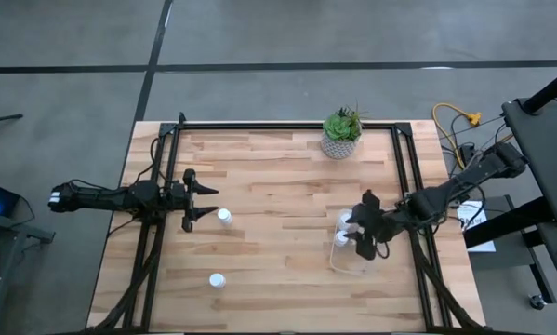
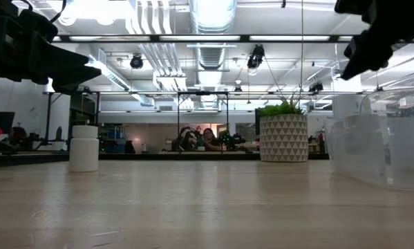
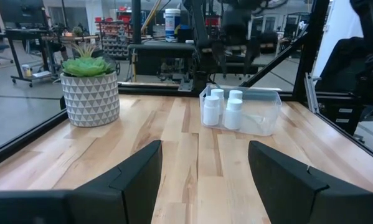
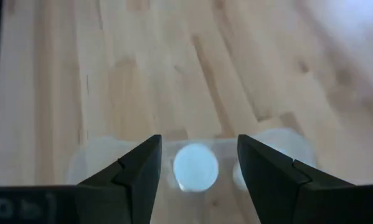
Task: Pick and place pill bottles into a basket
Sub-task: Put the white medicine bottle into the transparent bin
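Bottles already delivered stand upright in the basket (image 3: pixel 261 109) on the right side of the desk (image 1: pixel 278 233); the left wrist view shows four white ones (image 3: pixel 233 113) clustered at one end of the clear bin. Two more remain out on the desk: one bottle (image 1: pixel 224 217) just beside the left tool (image 1: pixel 192 200), another (image 1: pixel 217 279) nearer the front edge, well apart from both arms. The right tool (image 4: pixel 198 165) hangs over the basket with its fingers parted and nothing between them, a white cap (image 4: pixel 195 167) visible below the gap. The left tool is likewise open and empty. A potted plant (image 1: pixel 341 133) sits at the back edge. The risk seems to be the right tool clipping a standing bottle or the bin's faint wall as it lifts away, tipping bottles or shifting the basket.
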Robot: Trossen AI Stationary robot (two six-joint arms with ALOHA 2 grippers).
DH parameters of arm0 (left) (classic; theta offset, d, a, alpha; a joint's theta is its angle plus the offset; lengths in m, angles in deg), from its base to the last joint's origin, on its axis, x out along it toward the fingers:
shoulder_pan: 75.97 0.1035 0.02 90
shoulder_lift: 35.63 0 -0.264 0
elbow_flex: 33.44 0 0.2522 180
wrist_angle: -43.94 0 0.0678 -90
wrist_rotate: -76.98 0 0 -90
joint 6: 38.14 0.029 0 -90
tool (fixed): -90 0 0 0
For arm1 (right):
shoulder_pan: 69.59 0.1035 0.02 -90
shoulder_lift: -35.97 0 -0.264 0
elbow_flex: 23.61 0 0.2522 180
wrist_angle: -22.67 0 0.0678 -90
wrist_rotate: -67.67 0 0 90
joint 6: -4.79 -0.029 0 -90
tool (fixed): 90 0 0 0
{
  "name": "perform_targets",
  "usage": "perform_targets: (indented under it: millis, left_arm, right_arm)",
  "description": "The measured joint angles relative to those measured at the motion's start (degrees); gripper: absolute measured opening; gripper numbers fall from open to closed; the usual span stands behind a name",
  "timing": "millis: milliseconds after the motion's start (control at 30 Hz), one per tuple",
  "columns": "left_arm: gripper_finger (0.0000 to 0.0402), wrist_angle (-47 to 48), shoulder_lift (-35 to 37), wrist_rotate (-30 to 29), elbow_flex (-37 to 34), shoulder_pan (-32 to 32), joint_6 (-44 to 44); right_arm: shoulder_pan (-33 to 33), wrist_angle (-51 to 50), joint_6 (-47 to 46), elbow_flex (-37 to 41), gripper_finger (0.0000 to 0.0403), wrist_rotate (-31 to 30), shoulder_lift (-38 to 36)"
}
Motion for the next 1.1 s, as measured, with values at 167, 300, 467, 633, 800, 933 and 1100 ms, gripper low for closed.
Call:
perform_targets:
  millis: [167,300,467,633,800,933,1100]
  left_arm:
    - [0.0222,-0.01,0.00,-0.02,0.02,0.02,0.02]
    - [0.0222,0.00,0.00,-0.02,0.00,0.01,0.02]
    - [0.0222,0.00,0.00,-0.02,0.00,0.02,0.02]
    - [0.0222,-0.01,0.00,-0.01,0.00,0.02,0.01]
    - [0.0222,0.00,0.00,0.00,0.00,0.02,0.02]
    - [0.0222,-0.01,0.00,-0.01,0.00,0.01,0.02]
    - [0.0222,0.00,0.00,-0.02,0.00,0.02,0.02]
  right_arm:
    - [0.50,1.65,1.04,0.05,0.0201,-10.24,-9.13]
    - [1.03,4.10,4.44,0.45,0.0201,-17.68,-18.31]
    - [1.03,6.99,7.39,1.76,0.0201,-17.56,-27.89]
    - [1.03,6.89,8.69,3.39,0.0201,-17.15,-34.59]
    - [1.03,7.63,10.00,6.30,0.0201,-15.34,-39.73]
    - [1.03,11.31,11.61,9.67,0.0201,-13.57,-44.12]
    - [1.03,21.70,15.25,15.59,0.0201,-9.87,-50.56]
